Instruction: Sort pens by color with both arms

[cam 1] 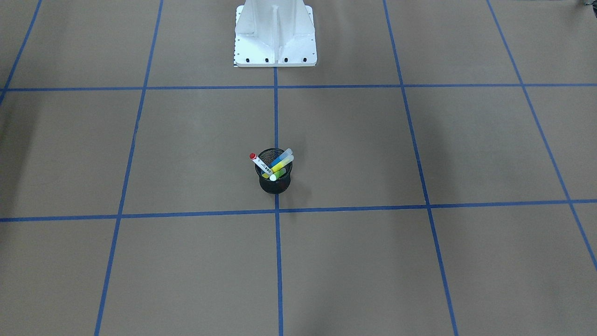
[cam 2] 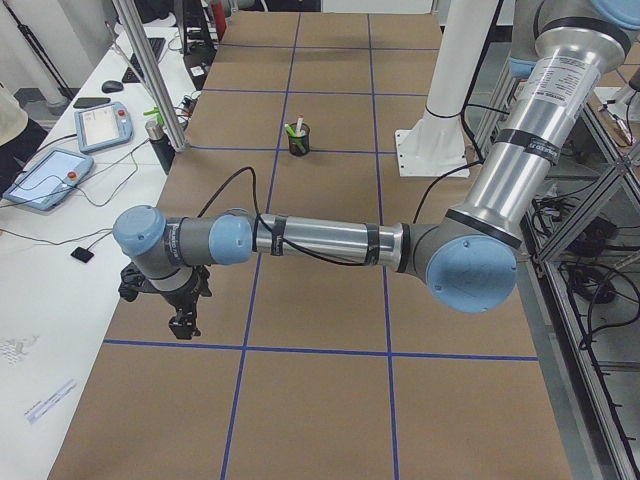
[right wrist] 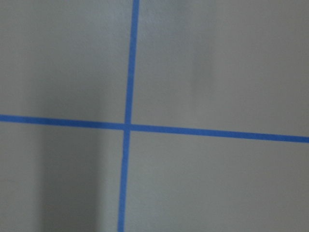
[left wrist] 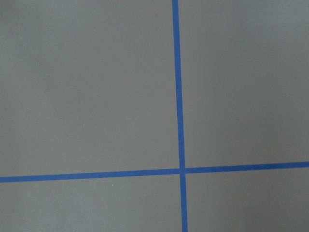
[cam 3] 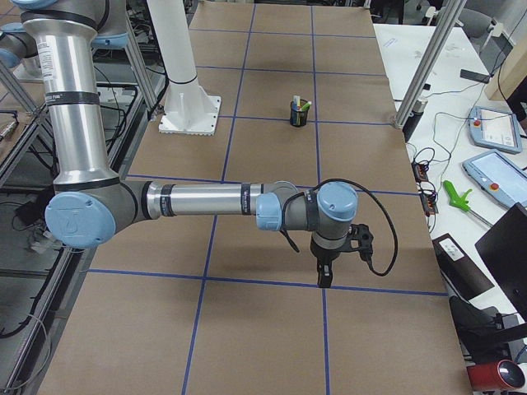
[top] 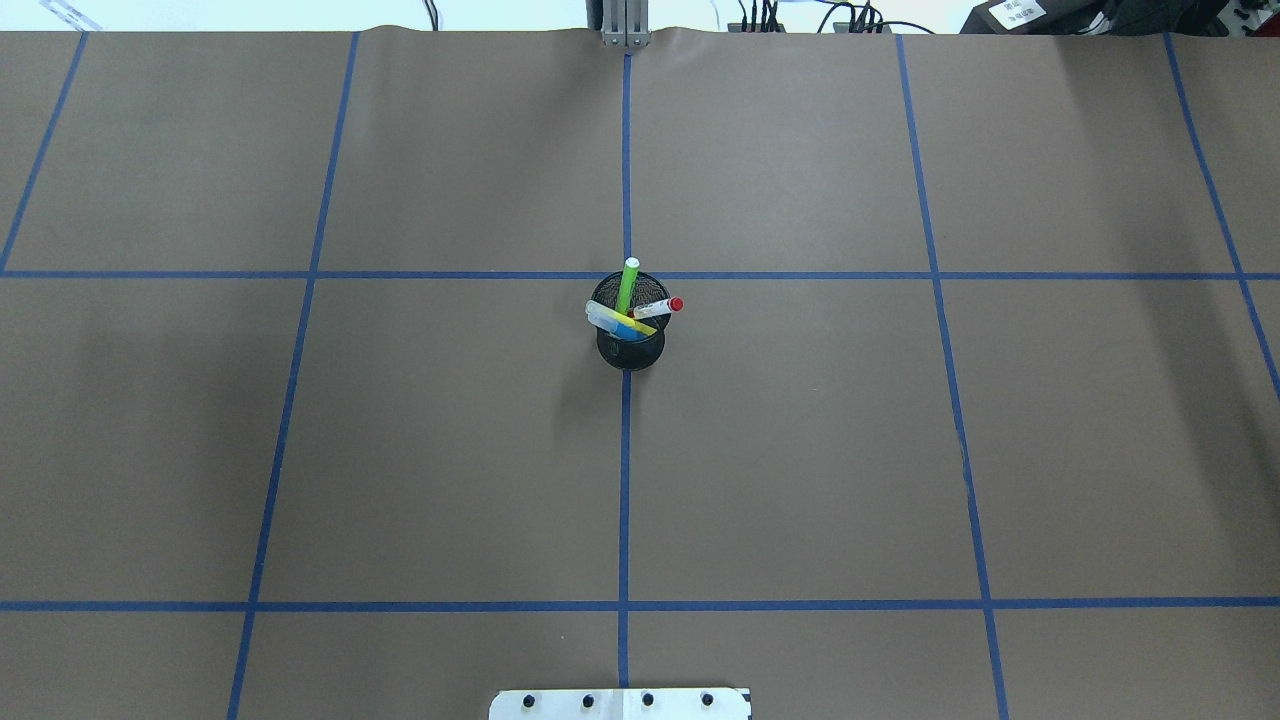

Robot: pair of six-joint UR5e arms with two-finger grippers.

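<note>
You find all four pens (cam 1: 278,164) together in the black mesh cup (top: 630,352). The cup stands upright on the middle blue tape line (top: 624,480) of the brown table (top: 400,450), in front of the white pedestal base (cam 1: 275,42) and well apart from it. In the overhead view the green pen (top: 627,285) leans away from the robot, and the white pen with red ends (top: 660,307) leans toward the robot's right. The yellow pen (top: 632,322) and the blue pen (top: 622,331) lie across the mouth of the cup, with their clear caps toward the robot's left. Every pen rests inside the cup. Both arms are well apart from it, one at each end of the table. In the left side view the left arm (cam 2: 320,238) stretches high over the paper, and the left gripper (cam 2: 181,325) hangs with its fingers pointing down, well above the table. In the right side view the right arm (cam 3: 206,200) is stretched in the same manner, and the right gripper (cam 3: 324,276) points down, also well above the table. Each gripper shows only in its side view, so you cannot tell if the fingers are apart or together. Each wrist camera shows you only brown paper and one crossing of blue tape.
</note>
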